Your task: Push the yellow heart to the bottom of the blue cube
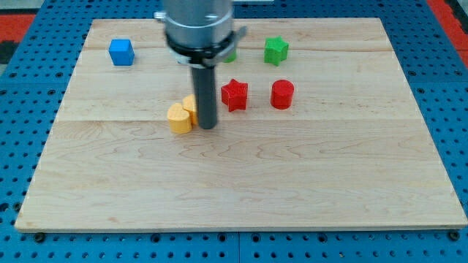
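The blue cube (121,52) sits near the view's top left of the wooden board (241,183). Two yellow blocks lie close together near the middle: one (179,117) on the left, looking like the yellow heart, and another (191,104) partly hidden behind the rod. My tip (208,126) rests on the board just to the right of these yellow blocks, touching or nearly touching them. The yellow blocks are well below and to the right of the blue cube.
A red star (235,94) and a red cylinder (282,94) sit right of the rod. A green star (276,50) is near the top; another green block (229,55) peeks out behind the arm. Blue pegboard surrounds the board.
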Motion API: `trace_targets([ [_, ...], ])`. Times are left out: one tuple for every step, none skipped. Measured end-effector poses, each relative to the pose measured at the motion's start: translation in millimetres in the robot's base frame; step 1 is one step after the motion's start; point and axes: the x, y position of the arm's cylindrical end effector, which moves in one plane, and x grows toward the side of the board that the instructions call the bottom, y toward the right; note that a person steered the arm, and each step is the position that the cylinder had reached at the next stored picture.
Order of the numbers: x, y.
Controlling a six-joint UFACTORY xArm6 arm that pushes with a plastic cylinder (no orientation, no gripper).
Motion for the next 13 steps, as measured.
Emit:
trace_targets([
  [-15, -4],
  [-7, -26],
  [-8, -44],
  [3, -9],
  [-18, 8],
  [-27, 4],
  [-23, -6],
  [-2, -7],
  [-12, -54],
  [-4, -102],
  [47, -71],
  [42, -100],
  [0, -120],
])
